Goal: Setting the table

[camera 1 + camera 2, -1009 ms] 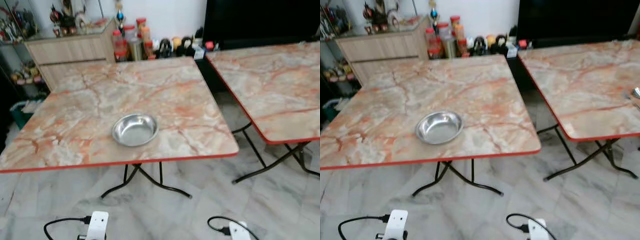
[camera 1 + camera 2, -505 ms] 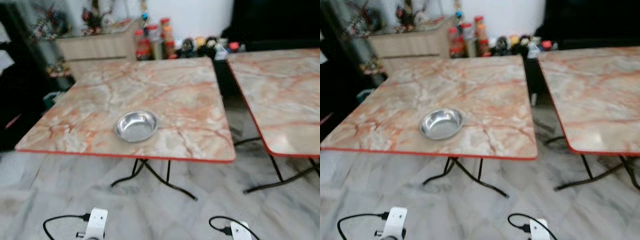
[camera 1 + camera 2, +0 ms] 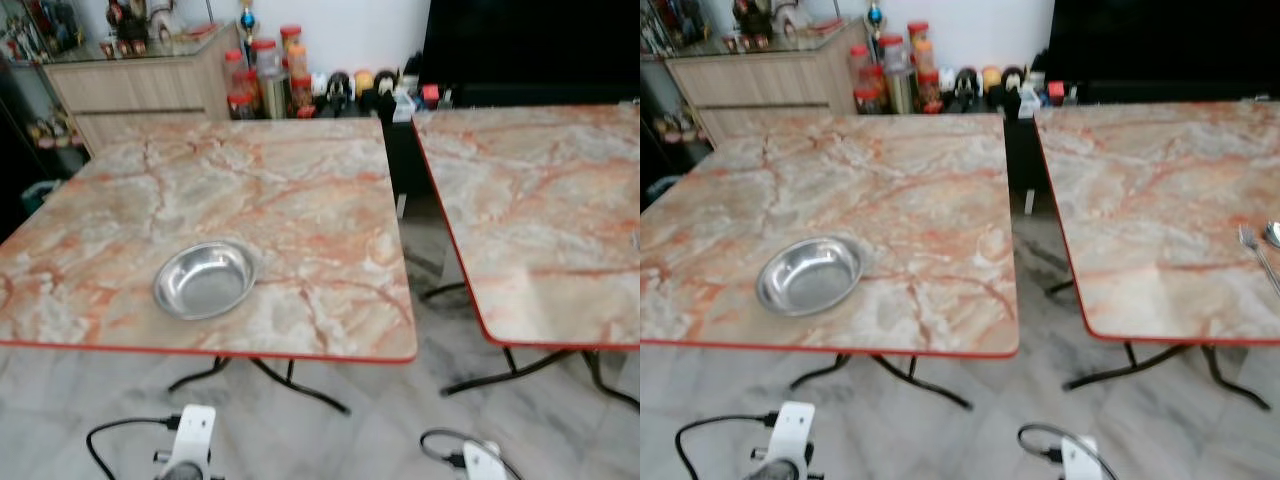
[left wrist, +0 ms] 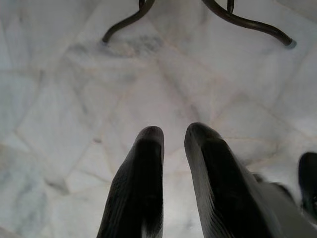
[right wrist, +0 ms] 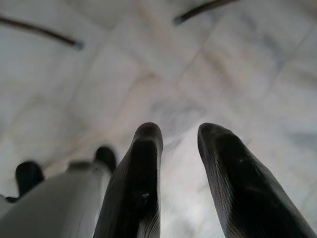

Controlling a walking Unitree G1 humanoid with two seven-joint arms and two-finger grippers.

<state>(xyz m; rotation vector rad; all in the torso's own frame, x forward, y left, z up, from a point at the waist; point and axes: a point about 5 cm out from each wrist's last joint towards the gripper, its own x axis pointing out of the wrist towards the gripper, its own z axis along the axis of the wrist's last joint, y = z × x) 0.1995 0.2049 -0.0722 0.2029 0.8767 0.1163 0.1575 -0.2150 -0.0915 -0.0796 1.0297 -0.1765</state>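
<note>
Two marble-patterned folding tables with red edges stand side by side on a pale marble floor, a narrow gap between them. The left table carries a steel bowl, upright and empty, near its near edge and left of centre. The right table holds a fork and a spoon at the right edge of the view, close together. Behind the left table stands a wooden cabinet, with jars and bottles crowded to its right against the far wall. A dark screen fills the far right. Both arms hang low over the floor: the left gripper has its fingers slightly parted, holding nothing, and the right gripper likewise hangs parted and empty.
</note>
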